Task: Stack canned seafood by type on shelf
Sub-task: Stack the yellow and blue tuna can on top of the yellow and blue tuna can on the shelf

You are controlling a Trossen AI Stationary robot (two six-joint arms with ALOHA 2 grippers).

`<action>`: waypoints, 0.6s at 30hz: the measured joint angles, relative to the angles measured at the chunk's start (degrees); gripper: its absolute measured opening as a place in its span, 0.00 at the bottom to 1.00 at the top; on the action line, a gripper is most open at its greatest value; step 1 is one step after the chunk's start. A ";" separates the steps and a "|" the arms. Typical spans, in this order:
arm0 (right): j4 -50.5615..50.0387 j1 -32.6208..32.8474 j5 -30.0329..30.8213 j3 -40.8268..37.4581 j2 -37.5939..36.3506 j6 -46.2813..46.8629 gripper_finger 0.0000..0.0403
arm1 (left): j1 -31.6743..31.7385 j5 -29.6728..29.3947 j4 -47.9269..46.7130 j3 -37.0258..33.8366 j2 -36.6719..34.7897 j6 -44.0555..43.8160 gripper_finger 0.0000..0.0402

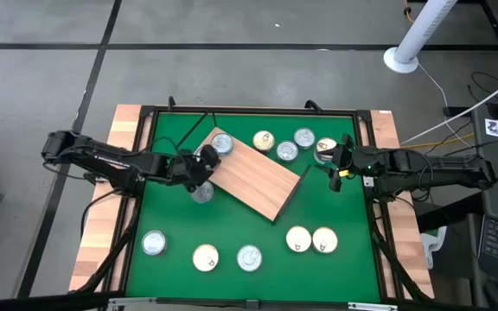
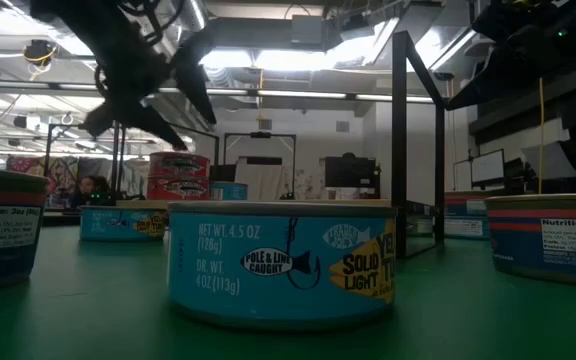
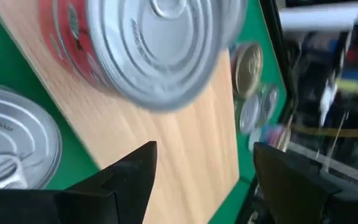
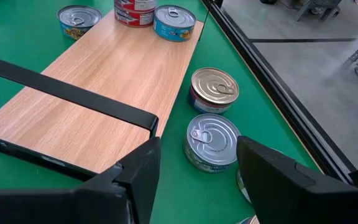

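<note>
The shelf (image 1: 256, 175) lies flat and skewed on the green desk (image 1: 232, 229), with tuna tins (image 1: 287, 151) scattered around it and three on its far corner. They're probably rigid, dense and slick-walled, so gripping across the round sides looks best. Left end effector (image 1: 199, 165) and right end effector (image 1: 336, 161) both gape open, empty.
</note>
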 joint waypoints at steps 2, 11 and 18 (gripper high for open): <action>-0.02 0.02 0.00 0.02 0.01 -0.01 0.52 | -1.25 0.88 0.04 0.00 -1.27 4.56 0.64; -0.52 0.02 0.00 0.00 0.00 0.00 0.52 | -9.48 2.09 4.75 0.00 -2.80 29.70 0.64; -0.50 0.02 0.02 0.02 0.02 0.00 0.52 | -15.62 3.09 4.18 0.00 -2.74 46.64 0.64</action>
